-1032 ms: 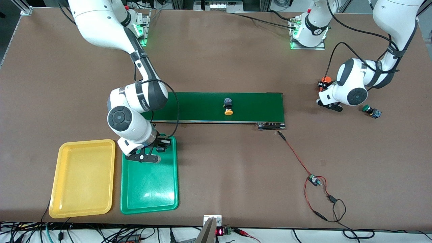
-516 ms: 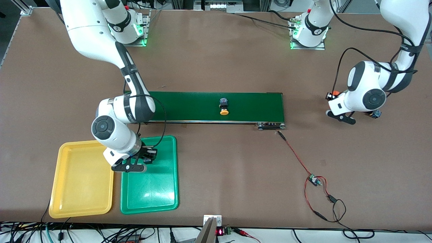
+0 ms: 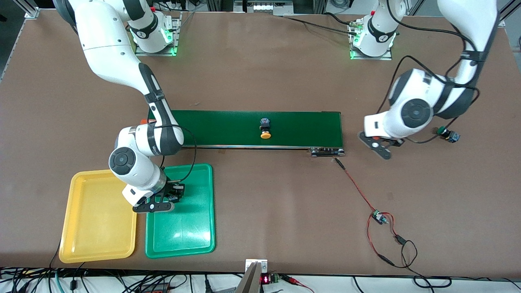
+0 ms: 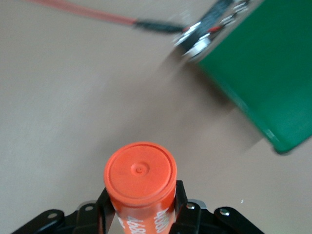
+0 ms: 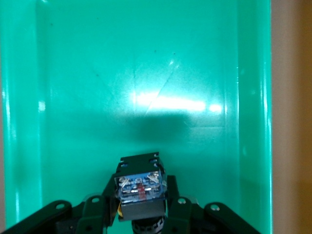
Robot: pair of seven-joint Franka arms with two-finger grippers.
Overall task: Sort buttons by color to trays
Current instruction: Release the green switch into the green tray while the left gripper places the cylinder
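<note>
My right gripper point(image 3: 174, 192) hangs over the green tray point(image 3: 191, 228), shut on a button point(image 5: 140, 187). The button's black-and-blue body shows between the fingers point(image 5: 174, 200) and its cap is hidden. The yellow tray point(image 3: 97, 228) lies beside the green one, toward the right arm's end. An orange-capped button point(image 3: 265, 130) lies on the dark-green belt point(image 3: 301, 128). A green-capped button point(image 3: 447, 134) lies on the table at the left arm's end. My left gripper point(image 3: 386, 144) is over the table between that button and the belt's end, shut on an orange "4680" cylinder point(image 4: 140, 181).
The belt's metal end point(image 4: 197, 41) and a red wire point(image 3: 358, 189) with a small circuit board point(image 3: 379, 217) lie toward the left arm's end, nearer the front camera. Cables run along the table's front edge point(image 3: 366, 273).
My right gripper carried its button from the green tray's belt-side edge to over the tray's middle. My left arm swung with the cylinder toward the belt's end. The belt's orange-capped button drifted toward the right arm's end.
</note>
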